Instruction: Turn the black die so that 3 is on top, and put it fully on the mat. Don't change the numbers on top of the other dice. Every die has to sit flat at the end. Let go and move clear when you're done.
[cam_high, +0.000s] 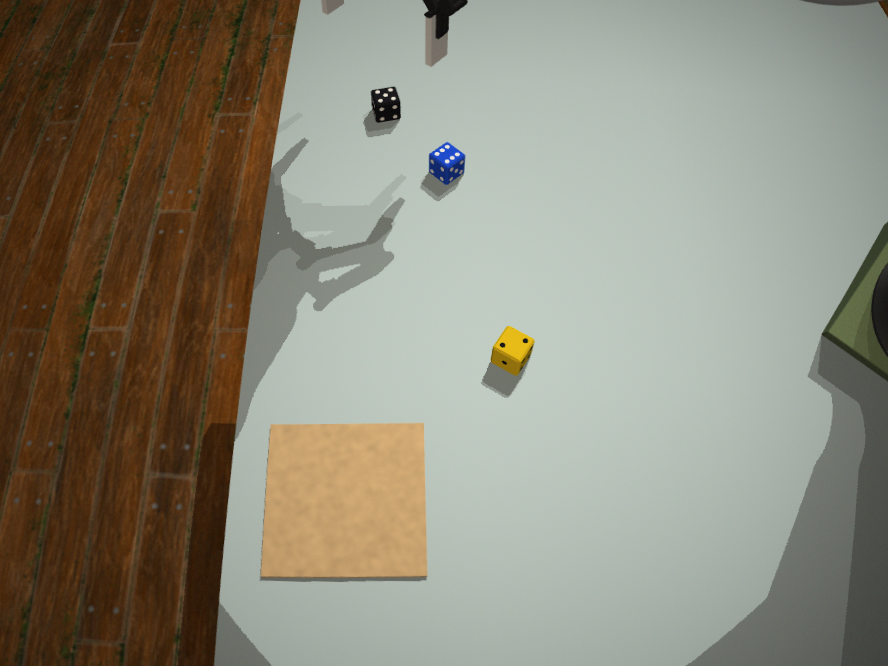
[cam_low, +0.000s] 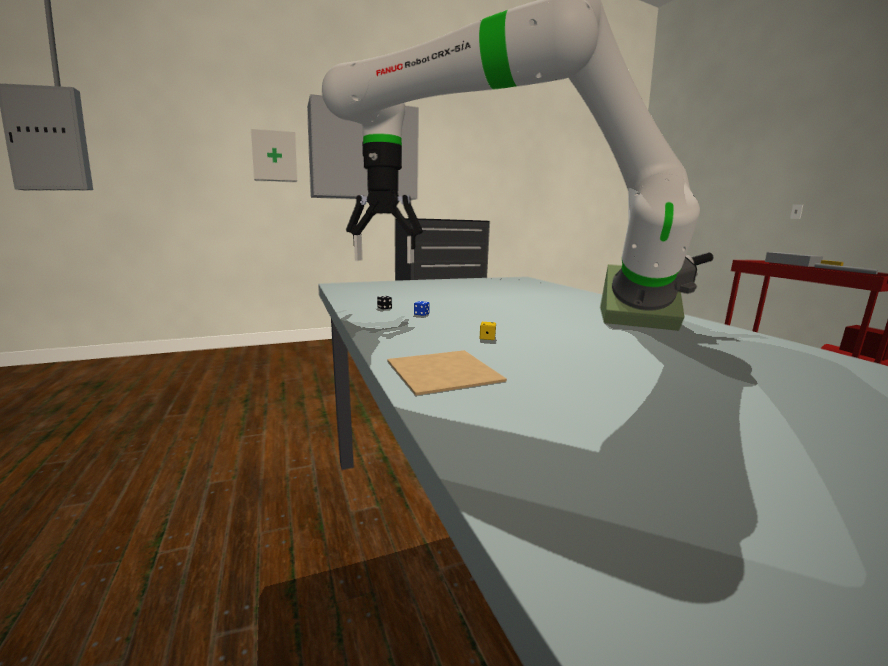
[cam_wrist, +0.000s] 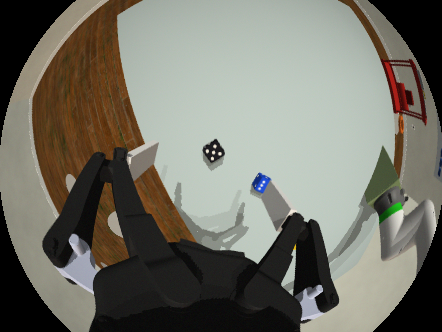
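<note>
We look from the left side of the gray table. First comes the tan mat, bare and flat. The black die sits far from the mat, near the table's far corner. Its top shows five dots, we think. Just right of it is the blue die, and the yellow die is nearer the mat. High above the black die hangs our claw, spread wide, with nothing in it. The black die looks small, hard, light and a bit slippery. We should pinch two flat sides, not the corners.
</note>
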